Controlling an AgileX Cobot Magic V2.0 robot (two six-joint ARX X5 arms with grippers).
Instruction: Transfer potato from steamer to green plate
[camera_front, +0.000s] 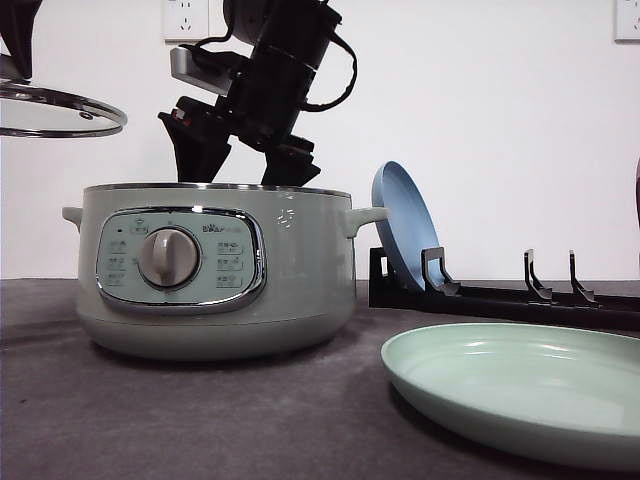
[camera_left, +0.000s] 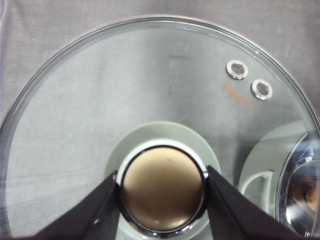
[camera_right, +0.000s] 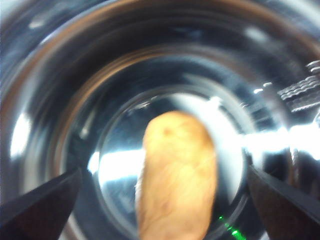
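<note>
The sage-green steamer (camera_front: 215, 270) stands open at the left of the table. My right gripper (camera_front: 243, 170) reaches down into it from above. In the right wrist view the orange-brown potato (camera_right: 177, 175) lies on the shiny steel floor of the steamer (camera_right: 60, 75), and my right gripper (camera_right: 162, 172) hangs open over it, a finger on each side and not touching. My left gripper (camera_left: 162, 200) is shut on the knob (camera_left: 162, 192) of the glass lid (camera_front: 60, 112), held level in the air to the steamer's upper left. The green plate (camera_front: 520, 390) lies flat at the front right.
A light blue plate (camera_front: 403, 225) leans upright in a black dish rack (camera_front: 520, 295) behind the green plate, just right of the steamer's handle. The steamer's rim and handle (camera_left: 257, 182) show through the lid. Grey cloth covers the table.
</note>
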